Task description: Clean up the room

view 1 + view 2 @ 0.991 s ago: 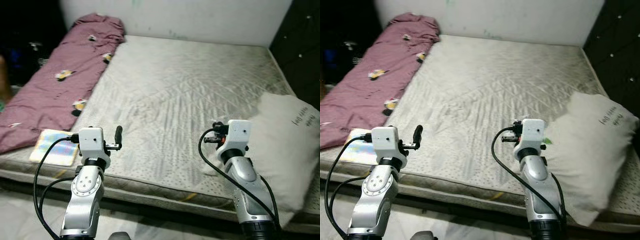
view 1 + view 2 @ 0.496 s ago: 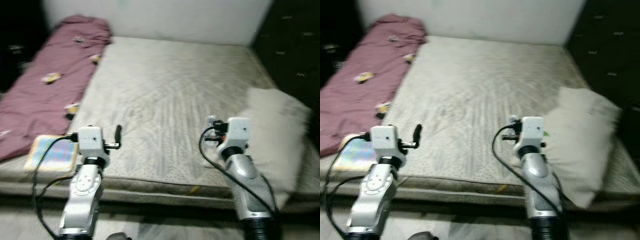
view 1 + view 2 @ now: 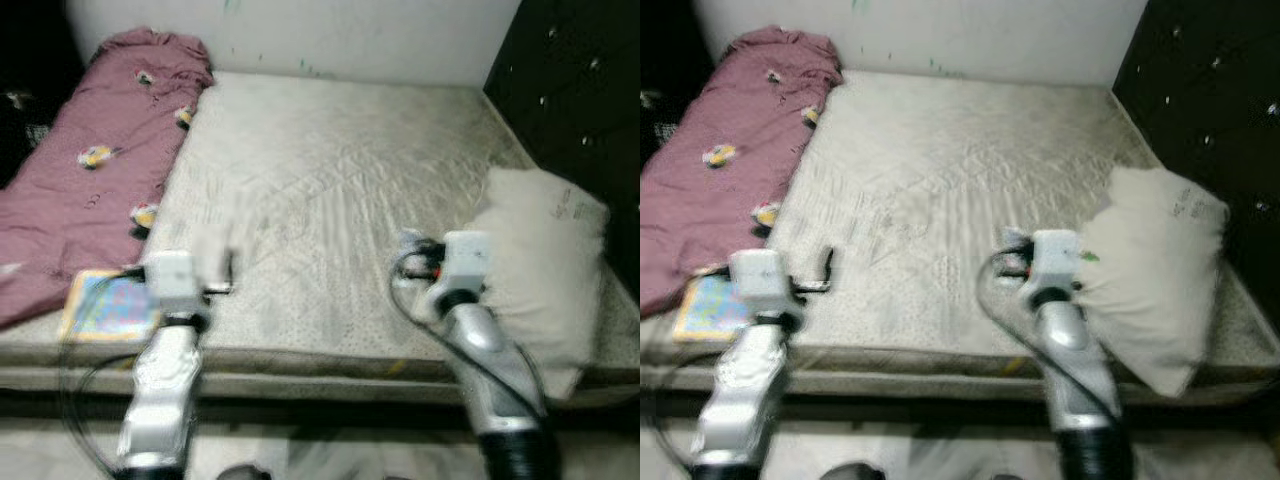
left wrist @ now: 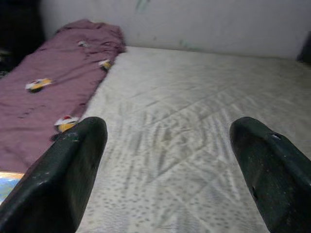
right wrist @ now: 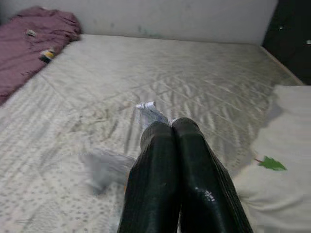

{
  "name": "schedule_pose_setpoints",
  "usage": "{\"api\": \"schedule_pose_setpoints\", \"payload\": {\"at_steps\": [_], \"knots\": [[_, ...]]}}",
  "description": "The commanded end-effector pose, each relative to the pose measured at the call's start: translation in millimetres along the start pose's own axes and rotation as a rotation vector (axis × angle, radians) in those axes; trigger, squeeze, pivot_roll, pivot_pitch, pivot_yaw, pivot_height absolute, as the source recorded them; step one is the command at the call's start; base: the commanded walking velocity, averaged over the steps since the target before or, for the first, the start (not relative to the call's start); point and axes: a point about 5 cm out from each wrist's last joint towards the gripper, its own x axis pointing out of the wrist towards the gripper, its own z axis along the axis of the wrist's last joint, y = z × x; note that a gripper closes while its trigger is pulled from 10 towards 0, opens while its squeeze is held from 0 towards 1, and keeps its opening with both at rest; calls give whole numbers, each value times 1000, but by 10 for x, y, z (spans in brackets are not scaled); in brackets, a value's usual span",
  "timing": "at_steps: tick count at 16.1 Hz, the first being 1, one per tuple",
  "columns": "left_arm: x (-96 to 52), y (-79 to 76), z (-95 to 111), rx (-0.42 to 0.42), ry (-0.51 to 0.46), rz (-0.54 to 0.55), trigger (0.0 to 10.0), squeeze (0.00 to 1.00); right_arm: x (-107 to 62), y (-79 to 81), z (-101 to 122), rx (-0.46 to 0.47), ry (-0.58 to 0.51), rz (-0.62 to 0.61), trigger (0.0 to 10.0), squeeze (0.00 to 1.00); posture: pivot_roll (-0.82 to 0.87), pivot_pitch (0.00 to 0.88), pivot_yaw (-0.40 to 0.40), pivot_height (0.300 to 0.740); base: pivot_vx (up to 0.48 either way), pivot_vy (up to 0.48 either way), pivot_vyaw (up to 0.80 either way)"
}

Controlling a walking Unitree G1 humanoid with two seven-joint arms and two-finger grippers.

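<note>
A bare grey mattress (image 3: pixel 330 150) lies before me. A maroon blanket (image 3: pixel 90 170) runs along its left side, with a colourful flat book (image 3: pixel 105 305) at the near left corner. A white pillow (image 3: pixel 545 260) lies at the near right edge. My left gripper (image 4: pixel 170 131) hovers open over the near edge, nothing between its fingers. My right gripper (image 5: pixel 171 125) is shut just left of the pillow, and a small white scrap (image 5: pixel 148 110) sticks out past its tips. Both eye views are blurred.
A dark padded wall (image 3: pixel 570 80) stands to the right of the bed, and a pale wall (image 3: pixel 350 35) runs behind it. The bed's near edge (image 3: pixel 320 365) lies just under my arms, with floor below.
The whole picture has shifted left and blurred, so the camera has turned right. More of the dark wall shows. Both arms have moved and turned a little.
</note>
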Motion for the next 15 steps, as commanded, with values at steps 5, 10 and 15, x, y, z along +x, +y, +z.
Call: {"api": "schedule_pose_setpoints", "payload": {"at_steps": [5,10,15], "knots": [[4,81,11,5,4,26,10000,0,29,63,8,6,4,13,10000,0,22,0,-23,740,0,480,0],[-23,30,56,-25,-31,-34,10000,0,13,73,-34,9,20,14,10000,0,24,0,-32,740,0,96,0],[-47,35,85,-43,-52,-68,10000,0,-16,121,85,-148,-73,21,10000,0,28,0,-30,740,58,0,0]]}}
